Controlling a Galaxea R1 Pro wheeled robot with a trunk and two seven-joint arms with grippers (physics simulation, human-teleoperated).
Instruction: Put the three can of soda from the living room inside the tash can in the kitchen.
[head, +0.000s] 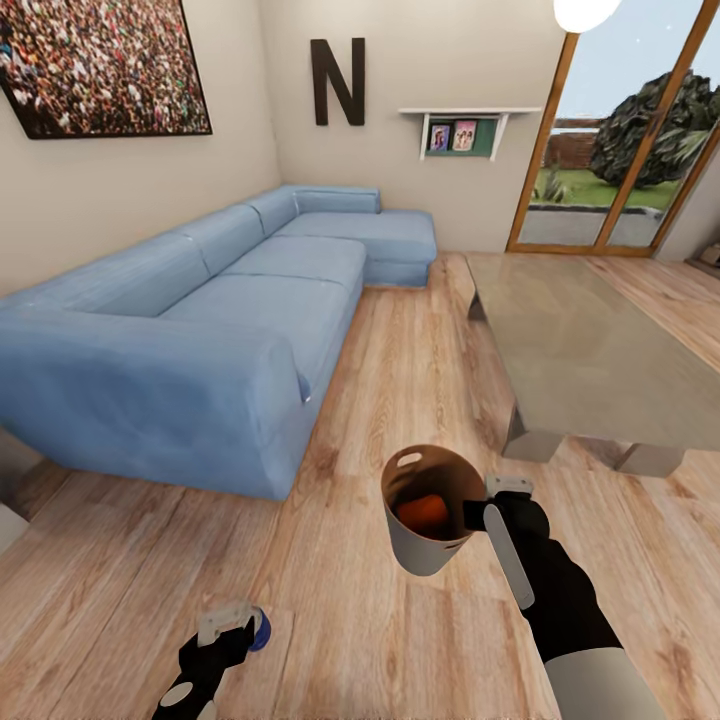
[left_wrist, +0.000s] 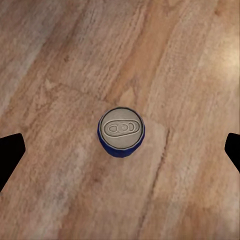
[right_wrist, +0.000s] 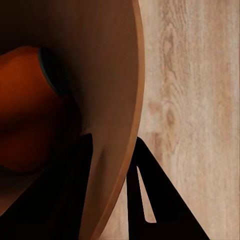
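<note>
1. Right gripper (head: 480, 513), at lower centre-right of the head view, pinches the rim of the tash can (head: 428, 535): in the right wrist view one finger (right_wrist: 75, 190) sits inside the wall and the other finger (right_wrist: 155, 200) outside it, the wall (right_wrist: 117, 100) clamped between them.
2. Left gripper (head: 235, 625), at the lower left of the head view, hangs spread above a can; in the left wrist view its two dark fingertips (left_wrist: 10, 157) show at the frame's left and right edges, well apart, with nothing between them but floor and the can.
3. Blue sofa (head: 220, 330), one, fills the left and centre of the head view.
4. Low grey table (head: 590, 350), one, sits at the right of the head view, with nothing lying on the part of its top that shows.
5. One tash can is held tilted above the wood floor (head: 400, 640), its tan inside facing the camera, just left of the right gripper.
6. Orange can of soda (head: 423, 513): at least one lies inside the bin, on its side; in the right wrist view the orange mass (right_wrist: 25, 105) is too dark to count further.
7. Blue-sided can (left_wrist: 120, 131), one, stands upright on the floor with its silver top up, centred in the left wrist view between the spread fingertips, touching neither; in the head view it peeks out just right of the left gripper (head: 259, 629).
</note>
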